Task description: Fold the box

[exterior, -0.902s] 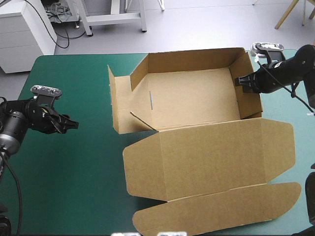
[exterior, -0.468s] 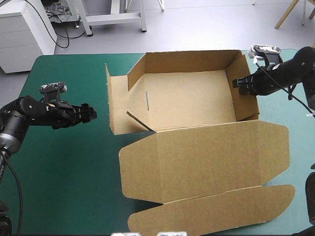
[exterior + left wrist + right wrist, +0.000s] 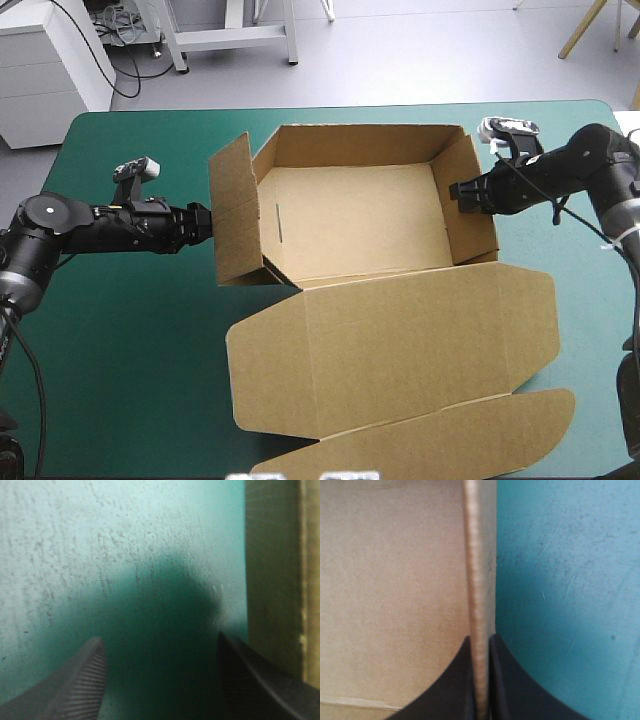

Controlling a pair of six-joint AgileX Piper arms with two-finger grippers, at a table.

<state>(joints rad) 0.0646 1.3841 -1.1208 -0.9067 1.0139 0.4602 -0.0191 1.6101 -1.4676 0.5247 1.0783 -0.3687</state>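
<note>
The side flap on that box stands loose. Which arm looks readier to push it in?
Left, probably. The left pincer is open beside the flap, at its outer face, while the right pincer is shut on the opposite wall of the box, holding it.

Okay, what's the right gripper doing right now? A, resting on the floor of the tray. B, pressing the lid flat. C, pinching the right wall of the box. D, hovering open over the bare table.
C: in the right wrist view the right gripper is all but shut, with the upright wall edge of the box between its fingers.
</note>
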